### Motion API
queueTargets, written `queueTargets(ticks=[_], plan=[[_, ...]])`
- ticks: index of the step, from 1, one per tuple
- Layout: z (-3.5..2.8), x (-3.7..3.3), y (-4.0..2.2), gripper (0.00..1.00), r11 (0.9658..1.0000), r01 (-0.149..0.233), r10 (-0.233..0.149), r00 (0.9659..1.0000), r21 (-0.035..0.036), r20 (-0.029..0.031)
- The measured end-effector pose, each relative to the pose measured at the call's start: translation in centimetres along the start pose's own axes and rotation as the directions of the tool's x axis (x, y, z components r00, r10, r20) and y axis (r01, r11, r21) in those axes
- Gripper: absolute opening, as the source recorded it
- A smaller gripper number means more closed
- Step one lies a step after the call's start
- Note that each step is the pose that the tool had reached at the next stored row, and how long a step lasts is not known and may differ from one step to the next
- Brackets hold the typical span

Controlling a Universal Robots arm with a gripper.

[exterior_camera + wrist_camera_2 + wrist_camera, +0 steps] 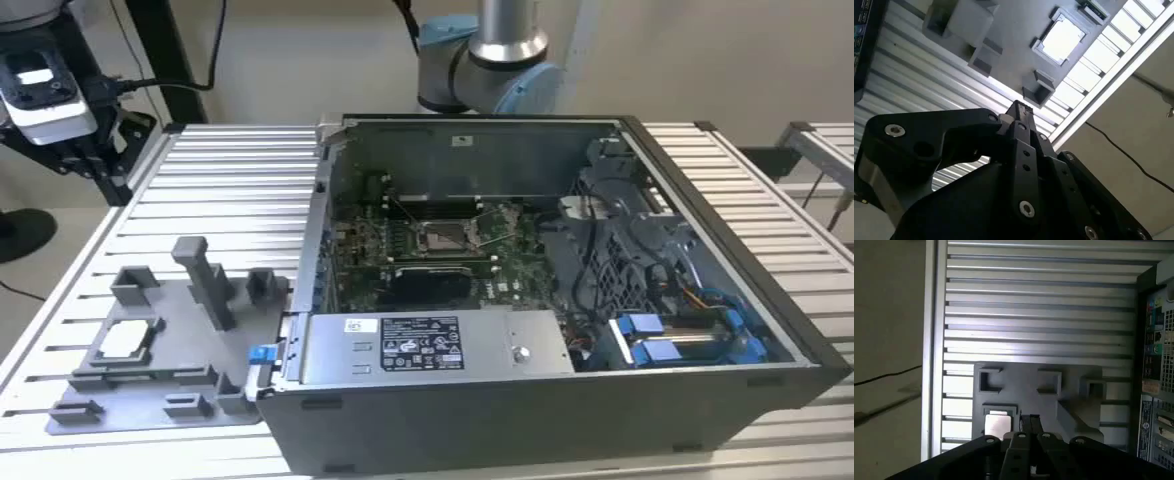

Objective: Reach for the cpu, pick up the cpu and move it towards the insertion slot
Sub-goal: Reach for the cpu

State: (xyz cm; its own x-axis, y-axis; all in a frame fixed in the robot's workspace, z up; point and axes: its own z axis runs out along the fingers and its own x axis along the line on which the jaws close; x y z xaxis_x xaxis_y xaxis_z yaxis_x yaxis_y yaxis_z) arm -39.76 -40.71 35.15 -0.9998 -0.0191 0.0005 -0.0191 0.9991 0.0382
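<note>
The cpu [124, 340] is a small silvery square lying flat in a recess of the grey fixture plate [174, 395], on the table at the exterior view's left. It shows bright in both wrist views [1061, 40] [998, 424]. My gripper [96, 155] hangs high over the table's far left corner, well above and apart from the cpu. Its black fingers [1016, 107] [1029, 420] are pressed together, shut on nothing. The insertion slot [441, 236], a silver-framed square on the green board, lies inside the open computer case [561, 400].
Upright grey blocks and a tall post [207, 280] stand on the fixture plate near the cpu. The case wall [310, 250] rises between the plate and the socket. Ribbed aluminium table [227, 190] stretches behind the plate. Cables and blue connectors [667, 335] crowd the case's right side.
</note>
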Motion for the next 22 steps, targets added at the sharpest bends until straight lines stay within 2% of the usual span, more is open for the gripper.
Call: queueTargets(ticks=[14,17,22], plan=[[0.0,0.12,-0.07,0.0,1.0,0.0,0.0,1.0,0.0,0.0],[-0.01,0.51,-0.48,0.0,1.0,0.0,0.0,1.0,0.0,-0.0001],[-0.03,1.17,-1.72,0.0,1.0,0.0,0.0,1.0,0.0,0.0]])
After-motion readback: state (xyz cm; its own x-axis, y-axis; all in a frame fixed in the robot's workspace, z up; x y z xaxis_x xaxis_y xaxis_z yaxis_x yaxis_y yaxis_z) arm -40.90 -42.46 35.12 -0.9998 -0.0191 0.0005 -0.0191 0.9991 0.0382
